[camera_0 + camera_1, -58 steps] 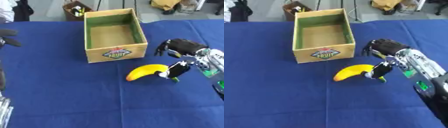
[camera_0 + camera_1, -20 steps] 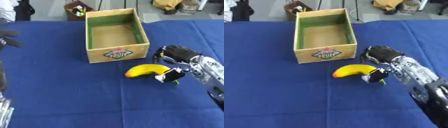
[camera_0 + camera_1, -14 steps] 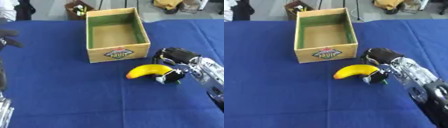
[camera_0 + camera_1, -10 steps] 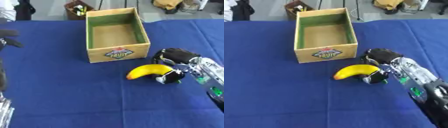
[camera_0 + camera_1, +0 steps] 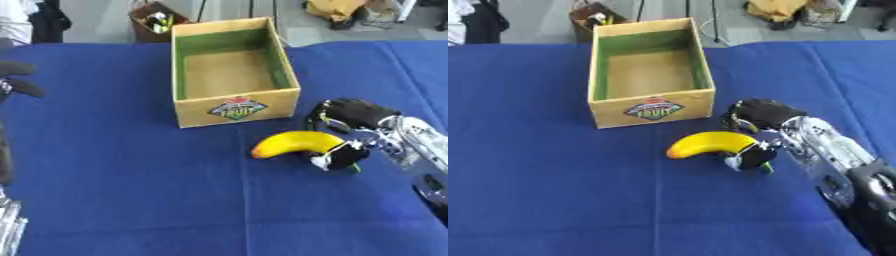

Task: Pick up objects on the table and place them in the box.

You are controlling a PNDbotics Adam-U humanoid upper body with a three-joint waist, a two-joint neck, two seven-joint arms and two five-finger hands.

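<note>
A yellow banana (image 5: 293, 142) lies on the blue tablecloth (image 5: 131, 175), just in front of the box's right corner. The cardboard box (image 5: 234, 107) has a green inside, a fruit label on its near wall, and looks empty. My right hand (image 5: 359, 114) comes in from the right at the banana's right end. Its fingers (image 5: 322, 114) curl down behind that end and its thumb (image 5: 341, 155) lies against the near side. The banana rests on the cloth. My left hand (image 5: 19, 84) shows at the left edge, dark fingers relaxed and holding nothing.
A brown basket (image 5: 154, 19) with small things stands on the floor beyond the table's far edge, and a yellow bag (image 5: 337, 9) lies further right. A silver arm part (image 5: 7, 227) shows at the lower left corner. Blue cloth spreads in front and to the left.
My right hand has moved down at the banana's right end and is still open. In the last half second hand and banana barely shift.
</note>
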